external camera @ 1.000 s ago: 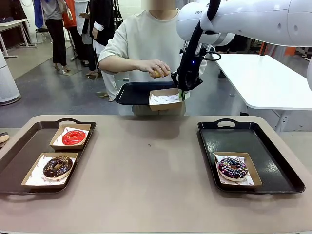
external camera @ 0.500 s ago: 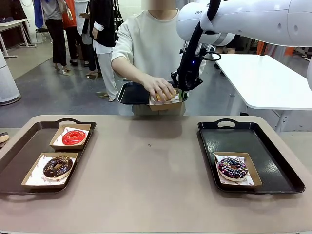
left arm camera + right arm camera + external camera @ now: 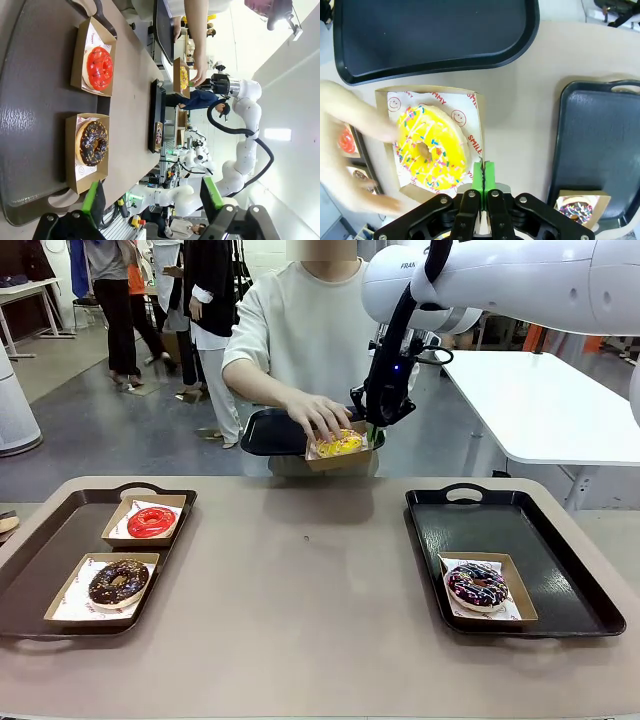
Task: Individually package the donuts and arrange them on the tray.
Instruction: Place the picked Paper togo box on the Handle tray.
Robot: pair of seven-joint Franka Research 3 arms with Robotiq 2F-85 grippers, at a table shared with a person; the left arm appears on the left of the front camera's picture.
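Up near the top centre of the front view, the right gripper is clenched on the edge of a small cardboard box held above the far edge of the table, and the yellow donut with coloured sprinkles lies inside it on printed paper. The person's hand rests at the box, fingers on or just above the donut. In the right wrist view the green pads pinch the box wall at the lower centre, and the paper liner shows smiley faces and the red word "SMILEY". The person's other hand holds a black tray just behind the box. At the lower left of the front view a brown tray carries two boxes: the red donut in the farther one, the chocolate donut with sprinkles in the nearer. At the lower right, a black tray holds a box with the dark purple donut. The left gripper hangs released, fingers spread wide at the bottom of its wrist view. Letters "FRAN" show on the right arm.
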